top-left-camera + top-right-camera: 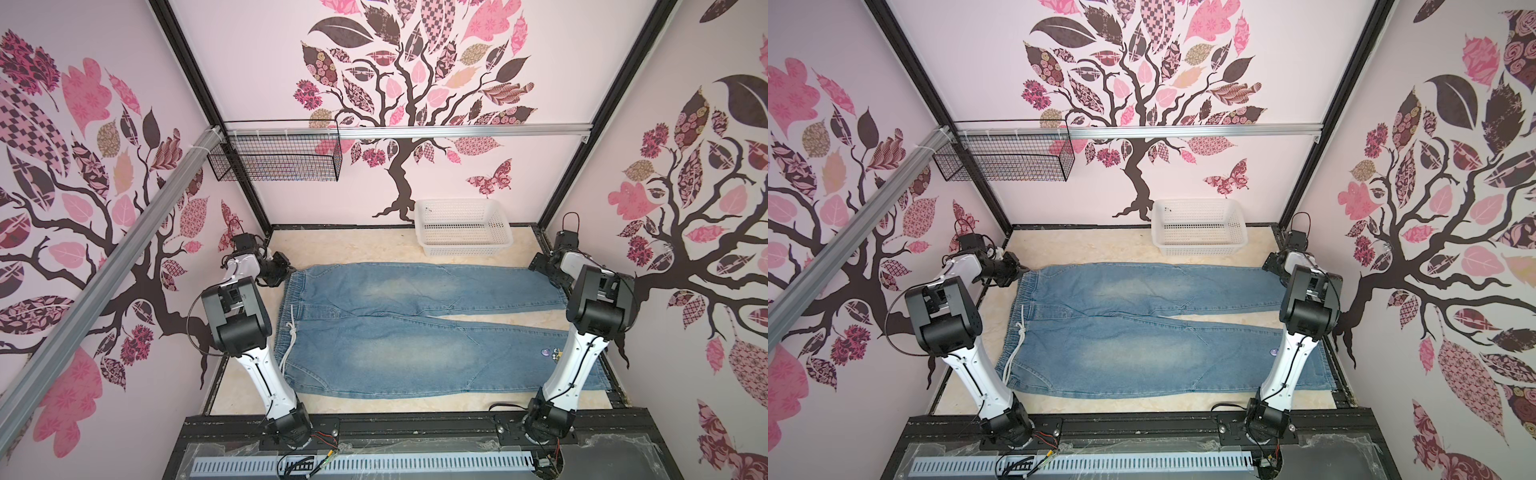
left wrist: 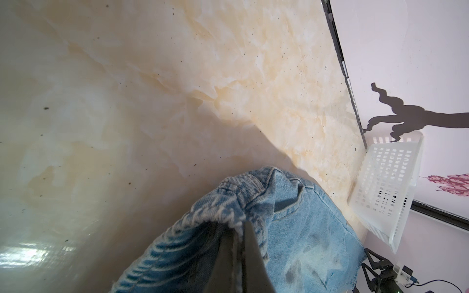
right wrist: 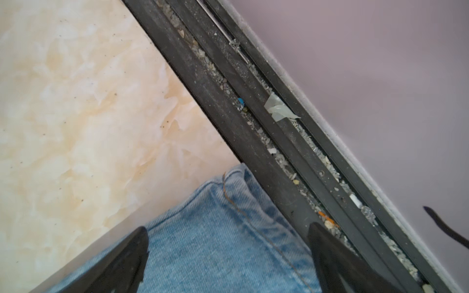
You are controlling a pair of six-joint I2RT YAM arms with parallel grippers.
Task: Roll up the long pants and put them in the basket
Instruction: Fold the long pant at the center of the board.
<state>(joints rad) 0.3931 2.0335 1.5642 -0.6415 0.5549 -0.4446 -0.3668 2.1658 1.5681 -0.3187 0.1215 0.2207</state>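
Across the desk [image 1: 374,245], the long pants [image 1: 415,332] lie flat, legs splayed apart. The left gripper [image 2: 237,228] is pinching the far waistband corner; the right gripper [image 3: 228,236] hangs spread over the far hem, beside the black rail [image 3: 228,114]. I'd worry one finger lands on that rail and misses cloth.

The cream marbled tabletop [image 1: 353,247] carries the long pants [image 1: 415,345] spread flat and a white basket [image 1: 465,249].
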